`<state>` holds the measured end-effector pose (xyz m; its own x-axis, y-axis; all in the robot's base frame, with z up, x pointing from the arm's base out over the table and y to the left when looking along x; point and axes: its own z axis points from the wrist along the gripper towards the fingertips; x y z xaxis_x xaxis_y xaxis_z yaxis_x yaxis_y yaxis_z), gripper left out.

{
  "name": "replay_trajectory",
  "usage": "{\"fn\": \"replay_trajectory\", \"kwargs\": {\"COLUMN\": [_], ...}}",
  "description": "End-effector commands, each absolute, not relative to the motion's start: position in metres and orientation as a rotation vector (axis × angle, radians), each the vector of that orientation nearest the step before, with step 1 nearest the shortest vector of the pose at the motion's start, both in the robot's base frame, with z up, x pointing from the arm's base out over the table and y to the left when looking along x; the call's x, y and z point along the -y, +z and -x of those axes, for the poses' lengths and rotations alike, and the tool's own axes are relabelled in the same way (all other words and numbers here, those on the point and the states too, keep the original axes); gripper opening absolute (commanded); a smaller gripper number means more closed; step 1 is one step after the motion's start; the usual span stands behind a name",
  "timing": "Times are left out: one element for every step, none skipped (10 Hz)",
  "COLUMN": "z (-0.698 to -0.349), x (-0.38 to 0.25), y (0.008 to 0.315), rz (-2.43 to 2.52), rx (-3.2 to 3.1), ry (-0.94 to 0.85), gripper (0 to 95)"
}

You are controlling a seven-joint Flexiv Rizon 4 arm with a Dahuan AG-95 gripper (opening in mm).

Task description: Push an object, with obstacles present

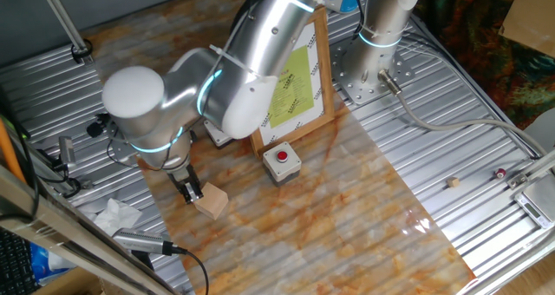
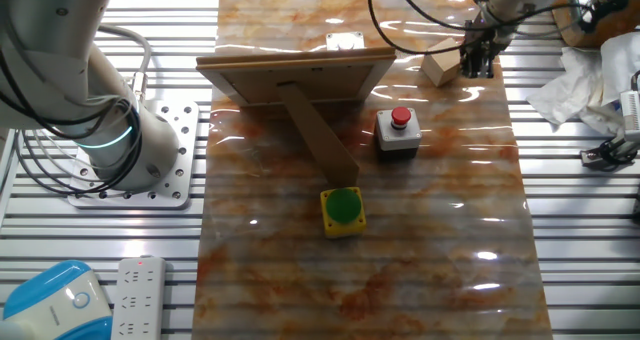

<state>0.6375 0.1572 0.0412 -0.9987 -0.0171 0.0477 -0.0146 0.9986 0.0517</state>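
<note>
Small plain light-tan wooden cube [image 1: 211,201] [image 2: 439,63] sits on the glossy orange-and-cream marbled sheet [image 1: 347,217] [image 2: 420,270], close to one long edge away from the corners. Faces smooth, unmarked, edges crisp.

Black 2-finger gripper [image 1: 190,191] [image 2: 478,60] reaches down beside the cube, tips touching or nearly touching 1 side face. Fingers look narrowly set; nothing held between them.

Grey square box with round red button [image 1: 282,160] [image 2: 398,132] stands mid-sheet, well apart from the cube. Large wood-framed picture with yellow-green printed sheet [image 1: 297,82] [image 2: 296,76] stands tilted on a flat wooden back strut. Yellow square box with round green button [image 2: 343,210] lies past the strut's foot.

Sheet rests on a ribbed metal bench [image 1: 486,156] [image 2: 590,250]. Crumpled white tissue [image 1: 115,215] [image 2: 588,85] off the sheet near the gripper.
</note>
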Motion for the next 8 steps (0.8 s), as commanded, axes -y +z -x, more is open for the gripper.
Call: {"fn": "replay_trajectory", "kwargs": {"z": [-0.6386,-0.6386,-0.6386,-0.6386,-0.6386,-0.6386,-0.6386,-0.6386], "x": [-0.1571,-0.1571,-0.1571,-0.1571,-0.1571,-0.1571,-0.1571,-0.1571], "y": [0.0414,0.0414,0.0414,0.0414,0.0414,0.0414,0.0414,0.0414], "rz": [-0.109,-0.163,-0.225,-0.266,-0.325,-0.357,-0.382,-0.408], "rx": [3.061,3.051,3.045,3.038,3.030,3.022,3.013,3.004], "ry": [-0.069,-0.078,-0.085,-0.088,-0.097,-0.100,-0.107,-0.099], "gripper": [0.0,0.0,0.0,0.0,0.0,0.0,0.0,0.0]}}
